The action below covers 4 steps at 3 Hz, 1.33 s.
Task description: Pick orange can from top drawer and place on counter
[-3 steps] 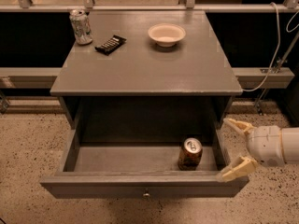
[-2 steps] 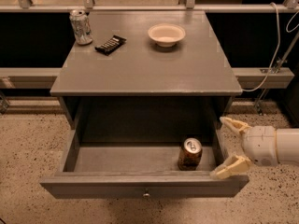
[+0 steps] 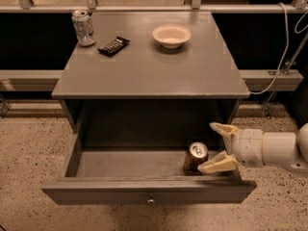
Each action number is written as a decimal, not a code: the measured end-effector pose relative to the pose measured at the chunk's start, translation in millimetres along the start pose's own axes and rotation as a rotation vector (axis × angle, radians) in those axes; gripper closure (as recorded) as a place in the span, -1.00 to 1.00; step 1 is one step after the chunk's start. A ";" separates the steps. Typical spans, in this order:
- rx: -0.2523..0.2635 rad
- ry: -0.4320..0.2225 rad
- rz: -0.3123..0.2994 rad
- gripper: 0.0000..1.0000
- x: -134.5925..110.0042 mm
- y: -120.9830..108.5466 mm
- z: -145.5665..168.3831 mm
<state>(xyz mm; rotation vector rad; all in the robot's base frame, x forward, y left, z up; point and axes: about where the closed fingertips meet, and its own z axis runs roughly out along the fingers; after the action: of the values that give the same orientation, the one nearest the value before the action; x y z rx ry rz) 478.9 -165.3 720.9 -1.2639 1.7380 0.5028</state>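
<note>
The orange can (image 3: 195,158) stands upright in the front right corner of the open top drawer (image 3: 144,189). My gripper (image 3: 215,147) reaches in from the right at the drawer's right side, just right of the can. Its fingers are open, one cream fingertip (image 3: 217,127) behind the can and one (image 3: 210,167) in front, close beside the can but not closed on it. The grey counter (image 3: 149,66) lies above the drawer.
On the counter stand a silver-white can (image 3: 83,28) at the back left, a dark snack bar (image 3: 114,45) next to it and a white bowl (image 3: 171,35) at the back middle. A white cable (image 3: 281,57) hangs at the right. The floor is speckled.
My gripper has moved left, from outside the drawer's right wall towards the orange can. The can has not moved.
</note>
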 end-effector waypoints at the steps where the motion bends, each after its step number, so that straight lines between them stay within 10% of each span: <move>1: 0.005 0.004 0.013 -0.68 10.5 -1.7 12.5; 4: -0.029 -0.056 0.075 -0.29 30.0 -1.7 48.5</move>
<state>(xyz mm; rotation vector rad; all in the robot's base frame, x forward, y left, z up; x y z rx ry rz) 498.9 -145.8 671.1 -1.1972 1.7410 0.6034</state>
